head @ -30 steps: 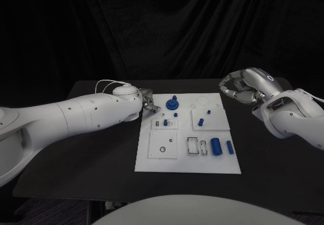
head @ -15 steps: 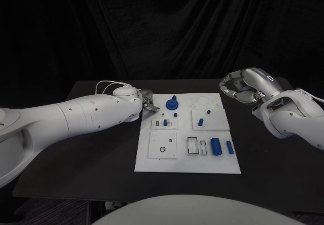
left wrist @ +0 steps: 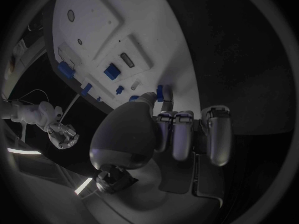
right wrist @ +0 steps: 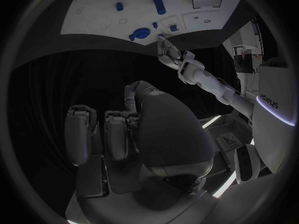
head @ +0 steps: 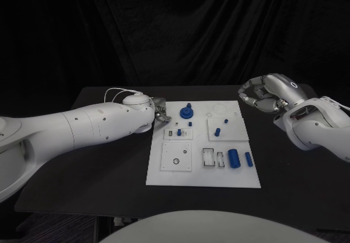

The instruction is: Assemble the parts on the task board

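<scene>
The white rectangular task board (head: 203, 174) lies mid-counter. The left silver hand (head: 160, 112) pinches a small blue part (left wrist: 160, 92) at its far-left corner; the right silver hand (head: 259, 94), curled empty, hovers beyond its far-right corner.

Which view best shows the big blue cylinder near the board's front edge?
Head view: the big blue cylinder lies unobstructed on the task board. Left wrist view shows it small and distorted; right wrist view does not show it.
</scene>
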{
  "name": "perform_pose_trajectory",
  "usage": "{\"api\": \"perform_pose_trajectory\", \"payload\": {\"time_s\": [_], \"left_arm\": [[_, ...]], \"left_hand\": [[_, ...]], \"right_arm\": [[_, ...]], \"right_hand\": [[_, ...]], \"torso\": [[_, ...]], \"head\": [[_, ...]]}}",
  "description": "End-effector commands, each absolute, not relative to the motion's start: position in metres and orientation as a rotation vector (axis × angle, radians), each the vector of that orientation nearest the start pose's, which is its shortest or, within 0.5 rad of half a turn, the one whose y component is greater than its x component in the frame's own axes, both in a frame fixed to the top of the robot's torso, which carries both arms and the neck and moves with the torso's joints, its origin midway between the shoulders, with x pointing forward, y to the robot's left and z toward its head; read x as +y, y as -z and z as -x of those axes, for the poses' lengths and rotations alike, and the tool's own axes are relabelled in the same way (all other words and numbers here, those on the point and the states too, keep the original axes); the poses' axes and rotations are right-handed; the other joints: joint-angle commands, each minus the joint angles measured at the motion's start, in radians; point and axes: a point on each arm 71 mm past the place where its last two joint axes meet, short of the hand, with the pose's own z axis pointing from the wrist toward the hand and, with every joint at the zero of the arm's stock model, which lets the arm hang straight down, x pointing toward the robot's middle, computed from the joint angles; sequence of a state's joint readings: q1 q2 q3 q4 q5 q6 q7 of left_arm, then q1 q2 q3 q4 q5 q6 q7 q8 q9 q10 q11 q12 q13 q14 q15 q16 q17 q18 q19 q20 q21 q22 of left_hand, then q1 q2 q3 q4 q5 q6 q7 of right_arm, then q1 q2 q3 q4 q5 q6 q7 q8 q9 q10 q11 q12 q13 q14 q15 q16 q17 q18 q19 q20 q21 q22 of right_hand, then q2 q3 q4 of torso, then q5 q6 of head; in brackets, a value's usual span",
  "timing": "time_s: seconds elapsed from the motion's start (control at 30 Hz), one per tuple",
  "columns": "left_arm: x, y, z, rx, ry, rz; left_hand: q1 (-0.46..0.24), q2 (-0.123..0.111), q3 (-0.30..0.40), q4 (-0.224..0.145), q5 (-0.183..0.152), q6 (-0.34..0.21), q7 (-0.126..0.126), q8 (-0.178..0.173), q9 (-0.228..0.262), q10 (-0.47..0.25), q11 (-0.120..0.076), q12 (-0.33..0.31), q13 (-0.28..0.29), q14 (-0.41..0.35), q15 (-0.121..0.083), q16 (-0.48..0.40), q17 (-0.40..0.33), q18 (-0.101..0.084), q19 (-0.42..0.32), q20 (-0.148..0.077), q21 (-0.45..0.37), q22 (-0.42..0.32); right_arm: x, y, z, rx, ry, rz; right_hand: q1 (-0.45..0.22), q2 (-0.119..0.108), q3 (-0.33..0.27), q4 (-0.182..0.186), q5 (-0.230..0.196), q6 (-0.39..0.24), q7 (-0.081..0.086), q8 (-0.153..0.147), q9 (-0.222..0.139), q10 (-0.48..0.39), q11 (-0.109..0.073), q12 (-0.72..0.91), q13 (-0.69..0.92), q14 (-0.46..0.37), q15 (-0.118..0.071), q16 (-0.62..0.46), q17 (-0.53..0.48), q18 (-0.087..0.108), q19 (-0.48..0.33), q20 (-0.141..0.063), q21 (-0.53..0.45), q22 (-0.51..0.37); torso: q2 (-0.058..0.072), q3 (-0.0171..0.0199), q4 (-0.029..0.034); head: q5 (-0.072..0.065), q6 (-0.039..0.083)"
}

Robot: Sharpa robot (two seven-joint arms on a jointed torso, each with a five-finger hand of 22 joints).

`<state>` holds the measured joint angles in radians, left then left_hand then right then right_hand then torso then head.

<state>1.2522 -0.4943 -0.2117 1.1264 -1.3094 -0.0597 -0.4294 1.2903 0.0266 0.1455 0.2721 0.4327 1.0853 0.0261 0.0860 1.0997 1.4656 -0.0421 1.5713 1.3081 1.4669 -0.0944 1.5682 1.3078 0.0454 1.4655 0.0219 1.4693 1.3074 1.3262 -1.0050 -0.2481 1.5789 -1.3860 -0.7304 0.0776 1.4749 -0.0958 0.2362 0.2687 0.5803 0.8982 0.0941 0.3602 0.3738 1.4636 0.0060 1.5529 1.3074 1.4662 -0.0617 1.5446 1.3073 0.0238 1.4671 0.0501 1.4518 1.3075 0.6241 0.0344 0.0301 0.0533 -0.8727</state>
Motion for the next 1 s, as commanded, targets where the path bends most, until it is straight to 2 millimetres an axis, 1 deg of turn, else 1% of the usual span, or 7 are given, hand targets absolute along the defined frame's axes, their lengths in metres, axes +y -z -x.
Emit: {"api": "perform_pose_trajectory", "payload": {"time_s": [0.03,0.17,0.43,0.53,0.77,0.97,1.0], "left_arm": [[0.155,0.255,-0.535,2.064,0.276,0.04],[0.156,0.255,-0.532,2.068,0.315,0.099],[0.162,0.253,-0.523,2.06,0.35,0.144],[0.166,0.251,-0.516,2.05,0.365,0.161],[0.171,0.248,-0.501,2.048,0.394,0.174],[0.173,0.246,-0.494,2.042,0.413,0.18],[0.173,0.246,-0.493,2.039,0.415,0.182]], "left_hand": [[-0.002,-0.024,0.051,-0.005,0.003,0.01,-0.004,0.007,0.008,0.105,-0.006,0.0,0.263,0.104,-0.001,0.003,0.263,-0.01,0.028,-0.004,-0.004,0.178],[-0.007,-0.047,0.105,-0.017,0.013,0.017,-0.006,0.013,0.015,0.105,-0.008,0.0,0.263,0.104,-0.003,0.003,0.263,-0.01,0.03,-0.006,-0.004,0.18],[-0.015,-0.064,0.141,-0.025,0.014,0.024,-0.008,0.018,0.021,0.105,-0.01,0.0,0.263,0.104,-0.004,0.003,0.263,-0.01,0.03,-0.007,-0.005,0.18],[-0.03,-0.074,0.166,-0.026,0.001,0.031,-0.009,0.023,0.025,0.105,-0.011,0.0,0.263,0.104,-0.006,0.003,0.263,-0.01,0.031,-0.008,-0.005,0.181],[-0.047,-0.081,0.184,-0.024,-0.018,0.035,-0.01,0.026,0.028,0.105,-0.012,0.0,0.263,0.104,-0.007,0.003,0.263,-0.01,0.032,-0.009,-0.005,0.182],[-0.069,-0.084,0.201,-0.021,-0.053,0.038,-0.01,0.027,0.032,0.105,-0.013,0.0,0.263,0.104,-0.008,0.003,0.263,-0.01,0.033,-0.01,-0.005,0.184],[-0.082,-0.084,0.202,-0.016,-0.072,0.039,-0.01,0.028,0.033,0.105,-0.012,0.0,0.263,0.104,-0.007,0.003,0.263,-0.011,0.034,-0.01,-0.004,0.185]], "right_arm": [[-0.268,0.165,-0.461,1.315,-0.645,0.114],[-0.269,0.165,-0.461,1.315,-0.644,0.113],[-0.271,0.165,-0.46,1.316,-0.64,0.11],[-0.272,0.165,-0.46,1.316,-0.637,0.108],[-0.273,0.165,-0.46,1.317,-0.634,0.106],[-0.273,0.165,-0.46,1.319,-0.633,0.105],[-0.273,0.165,-0.46,1.32,-0.633,0.105]], "right_hand": [[0.004,0.005,0.005,0.001,0.004,0.004,-0.001,0.006,-0.002,0.083,0.007,-0.005,0.237,0.096,0.009,-0.005,0.234,0.007,0.043,0.007,-0.005,0.222],[0.004,0.005,0.005,0.001,0.004,0.004,-0.001,0.006,-0.002,0.083,0.007,-0.005,0.237,0.096,0.009,-0.005,0.234,0.007,0.043,0.007,-0.005,0.222],[0.004,0.004,0.006,0.001,0.008,0.003,0.0,0.006,-0.002,0.081,0.008,-0.006,0.235,0.096,0.009,-0.006,0.232,0.008,0.043,0.007,-0.006,0.222],[0.004,0.004,0.006,0.001,0.008,0.003,0.0,0.006,-0.002,0.081,0.008,-0.006,0.235,0.096,0.009,-0.006,0.232,0.008,0.043,0.007,-0.006,0.222],[0.004,0.004,0.007,0.001,0.009,0.003,0.0,0.006,-0.002,0.081,0.008,-0.007,0.234,0.096,0.009,-0.005,0.233,0.008,0.043,0.007,-0.006,0.222],[0.004,0.004,0.007,0.001,0.009,0.003,0.0,0.006,-0.002,0.081,0.008,-0.007,0.234,0.096,0.009,-0.005,0.233,0.008,0.043,0.007,-0.006,0.222],[0.004,0.004,0.007,0.001,0.009,0.003,0.0,0.006,-0.002,0.081,0.008,-0.007,0.234,0.096,0.009,-0.005,0.233,0.008,0.043,0.007,-0.006,0.222]], "torso": [[0.0,0.0005,0.0019],[0.0,0.0012,0.0027],[0.001,-0.0005,0.0015],[0.001,-0.0002,0.0033],[0.0,0.0011,0.0058],[0.0,0.0019,0.0061],[-0.001,0.002,0.0062]], "head": [[-0.001,0.0],[-0.001,0.0],[0.004,0.0],[0.004,0.0],[0.004,0.0],[0.007,0.0],[0.007,0.0]]}}
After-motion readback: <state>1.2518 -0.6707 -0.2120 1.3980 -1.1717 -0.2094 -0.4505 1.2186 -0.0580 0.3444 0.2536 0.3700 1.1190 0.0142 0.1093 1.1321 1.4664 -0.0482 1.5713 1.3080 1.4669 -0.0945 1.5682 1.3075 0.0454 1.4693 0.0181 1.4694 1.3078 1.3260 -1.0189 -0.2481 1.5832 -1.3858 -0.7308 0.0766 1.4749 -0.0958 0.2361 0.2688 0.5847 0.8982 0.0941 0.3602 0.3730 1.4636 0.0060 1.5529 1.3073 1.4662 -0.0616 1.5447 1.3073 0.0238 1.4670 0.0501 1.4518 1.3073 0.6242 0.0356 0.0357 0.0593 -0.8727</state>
